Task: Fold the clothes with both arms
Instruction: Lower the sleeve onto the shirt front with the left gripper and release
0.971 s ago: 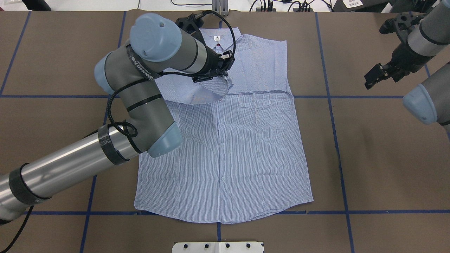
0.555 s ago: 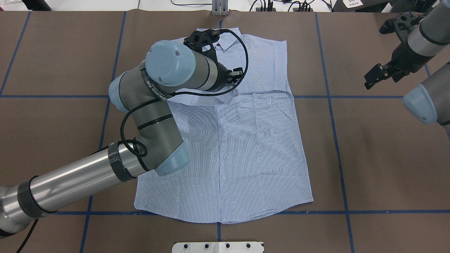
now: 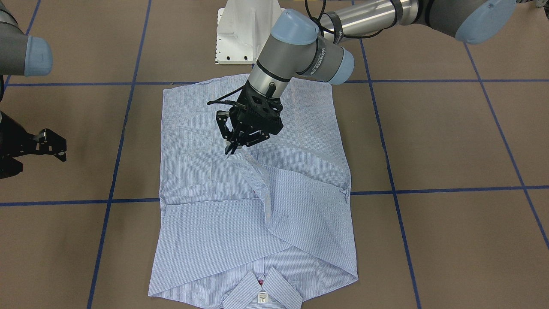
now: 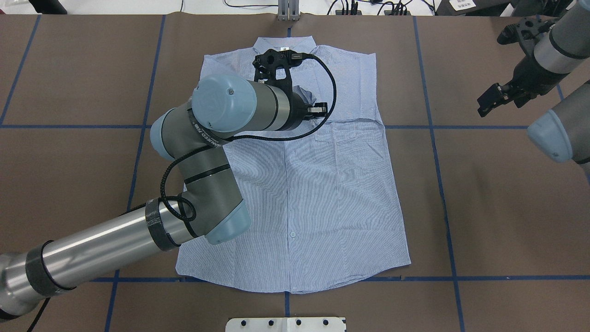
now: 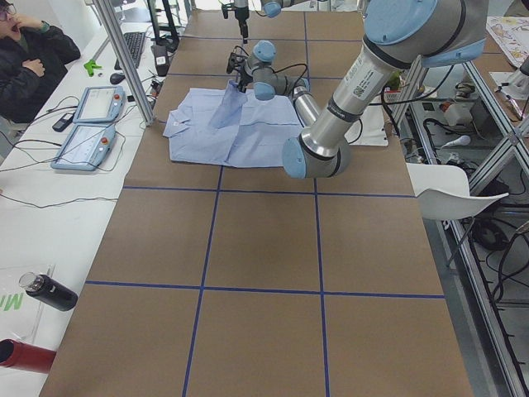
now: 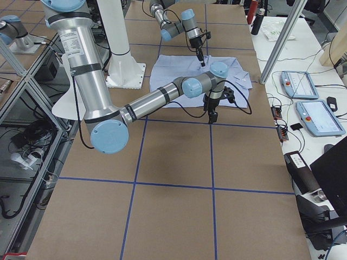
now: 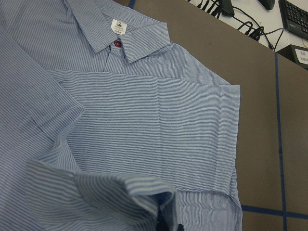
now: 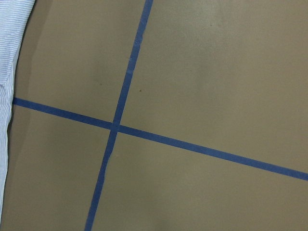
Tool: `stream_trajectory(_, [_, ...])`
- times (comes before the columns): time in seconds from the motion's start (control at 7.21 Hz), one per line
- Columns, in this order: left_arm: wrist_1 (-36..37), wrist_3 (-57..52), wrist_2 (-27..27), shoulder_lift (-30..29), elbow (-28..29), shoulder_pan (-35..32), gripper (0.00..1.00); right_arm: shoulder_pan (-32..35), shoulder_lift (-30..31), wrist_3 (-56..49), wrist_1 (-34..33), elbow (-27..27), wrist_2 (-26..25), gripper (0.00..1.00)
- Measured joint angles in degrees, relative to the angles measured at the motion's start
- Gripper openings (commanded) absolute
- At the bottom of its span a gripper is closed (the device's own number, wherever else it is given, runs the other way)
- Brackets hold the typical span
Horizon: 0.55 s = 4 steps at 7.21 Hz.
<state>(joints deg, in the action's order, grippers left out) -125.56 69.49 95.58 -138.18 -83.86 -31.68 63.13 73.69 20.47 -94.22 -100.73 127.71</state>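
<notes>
Table [image 4: 507, 207] first: brown paper, blue tape lines [image 4: 442, 184] gridding it, filling the overhead view. Dead centre of that view lies the shirt [image 4: 322, 193], light blue with fine white stripes, spread front-up and buttoned, collar toward the top edge, curved hem toward the bottom.

In sweeps the left arm [image 4: 92, 249] from the lower left corner, elbow over the shirt's left flank, wrist up by the chest. The right arm [image 4: 560, 124] hangs at the far right edge, well clear of the cloth.

The left gripper [image 3: 230, 149] points down, fingers pressed together on a pinch of sleeve [image 3: 266, 184], and the fabric rises to it in a tented ridge across the chest. The right gripper [image 4: 489, 102] hovers over bare table at the upper right; whether its fingers are spread or together, I cannot tell.

The other sleeve [image 4: 345, 87] lies folded flat across the upper right of the shirt. Just below it, the chest pocket [image 4: 336, 133]. Then the collar [image 3: 262, 288], open and flat, a white neck label [image 3: 262, 296] inside it, one red button [image 3: 260, 282] at the throat.
</notes>
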Motion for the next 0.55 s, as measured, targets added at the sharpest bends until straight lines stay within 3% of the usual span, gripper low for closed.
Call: stream_trajectory(0.55, [-7.5,-14.3,-3.9,-0.2,5.2,0.1,0.00,0.0,-0.1,0.0,0.0,0.0,0.5,1.00])
